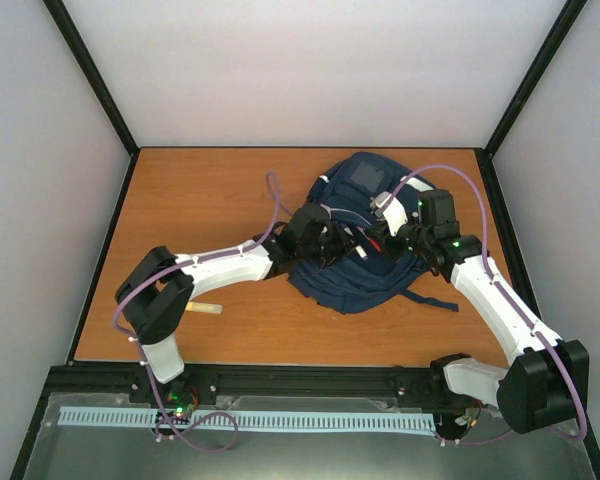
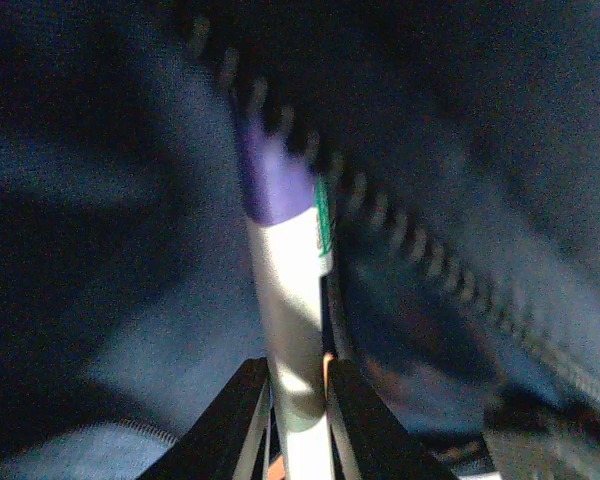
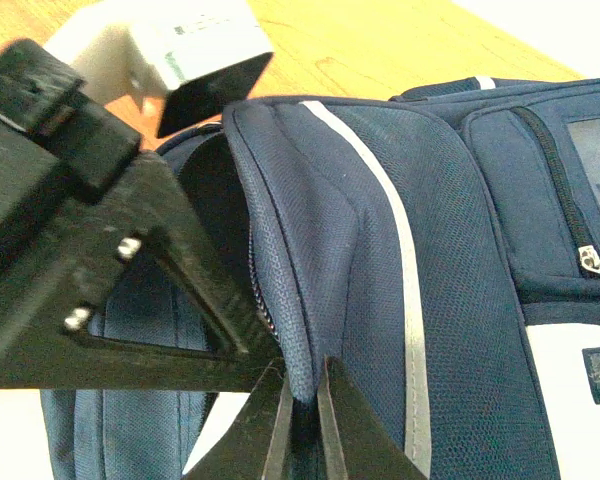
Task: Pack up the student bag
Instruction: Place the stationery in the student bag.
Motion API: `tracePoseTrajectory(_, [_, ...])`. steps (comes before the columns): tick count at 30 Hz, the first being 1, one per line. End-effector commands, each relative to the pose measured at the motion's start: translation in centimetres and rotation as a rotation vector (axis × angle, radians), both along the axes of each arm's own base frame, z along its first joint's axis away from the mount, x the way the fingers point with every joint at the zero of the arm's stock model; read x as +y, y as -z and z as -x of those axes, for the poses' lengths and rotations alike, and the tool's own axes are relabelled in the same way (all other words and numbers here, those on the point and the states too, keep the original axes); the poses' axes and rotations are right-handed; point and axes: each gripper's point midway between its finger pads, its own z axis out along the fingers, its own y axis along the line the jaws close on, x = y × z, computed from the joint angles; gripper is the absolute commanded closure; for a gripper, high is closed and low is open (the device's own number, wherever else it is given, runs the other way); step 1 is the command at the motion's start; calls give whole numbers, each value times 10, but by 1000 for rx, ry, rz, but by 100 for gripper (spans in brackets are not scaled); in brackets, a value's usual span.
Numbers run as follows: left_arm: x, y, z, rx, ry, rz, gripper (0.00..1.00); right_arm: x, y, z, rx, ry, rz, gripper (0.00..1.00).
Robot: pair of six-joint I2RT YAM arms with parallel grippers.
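Observation:
The student bag [image 1: 365, 282], navy blue, lies at the middle right of the table. My left gripper [image 1: 332, 243] reaches into it from the left. In the left wrist view that gripper [image 2: 298, 400] is shut on a white marker [image 2: 292, 300] with a purple cap, which points into the dark bag interior [image 2: 100, 300] beside a row of zipper teeth [image 2: 400, 240]. My right gripper [image 1: 392, 238] comes in from the right. In its wrist view the gripper [image 3: 302, 400] is shut on the bag's fabric edge [image 3: 310, 300] beside the zipper, holding the opening up.
A short cream stick-like object [image 1: 204, 309] lies on the wooden table [image 1: 210, 200] near the left arm's elbow. The left arm's black gripper body [image 3: 90, 250] and white camera [image 3: 170, 50] sit close beside the right gripper. A loose bag strap [image 1: 430, 300] trails toward the right arm.

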Motion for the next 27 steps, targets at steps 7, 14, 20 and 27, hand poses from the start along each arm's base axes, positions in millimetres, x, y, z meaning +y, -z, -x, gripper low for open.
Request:
tracePoseTrajectory(7, [-21, -18, -25, -13, -41, 86, 70, 2, -24, 0, -70, -18, -38, 93])
tracePoseTrajectory(14, [-18, -19, -18, -16, -15, 73, 70, 3, -23, 0, -67, -21, -39, 93])
tracePoseTrajectory(20, [-12, -32, 1, -75, 51, 29, 70, 3, -23, 0, -66, -20, -40, 93])
tracePoseTrajectory(27, [7, -24, 54, -143, 218, -171, 68, 3, -24, 0, -64, -24, -43, 93])
